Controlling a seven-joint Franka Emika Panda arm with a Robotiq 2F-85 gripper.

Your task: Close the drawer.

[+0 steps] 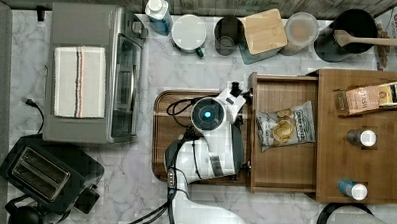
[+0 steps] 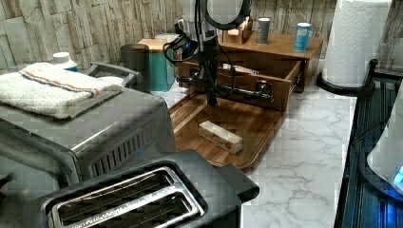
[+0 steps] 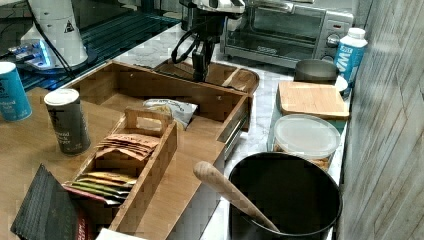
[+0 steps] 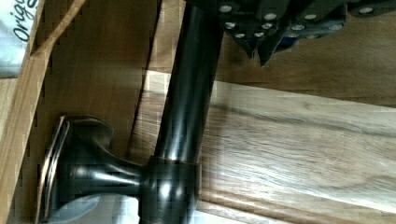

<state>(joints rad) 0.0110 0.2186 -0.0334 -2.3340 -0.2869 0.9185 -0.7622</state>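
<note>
Handle [image 4: 182, 93]: black bar on two posts across the drawer front, one post mount close by me in the wrist view. I judge I sit near the middle of the bar.

Cabinet top [image 1: 335, 162]: flat wood at the top view's right, carrying shakers and a tea caddy. The drawer has to slide in under it.

Drawer [image 1: 286, 79]: pulled well out toward the top view's left, its front wall at the tray's edge. Closing means a straight push toward the top view's right, along the runners.

Tray [image 2: 237, 123]: darker wood, rounded corners, lying in front of the drawer. I stay above it and do not drag across it.

Chip bag [image 1: 285, 126]: lies flat on the drawer floor, seemingly below the wall tops, so I judge it will not catch on the way in.

Block [image 2: 220, 137]: pale bar on the tray, apart from me and out of the push line.

My gripper [image 2: 211, 97]: hangs pointing down on the tray side of the handle, just in front of the bar. Fingers [image 4: 252, 49] look drawn together, holding nothing.

Method, as I judge it: press the closed tips square against the bar or front board, stay near the middle if possible so the drawer does not skew, and push slowly and level until the front meets the cabinet.
</note>
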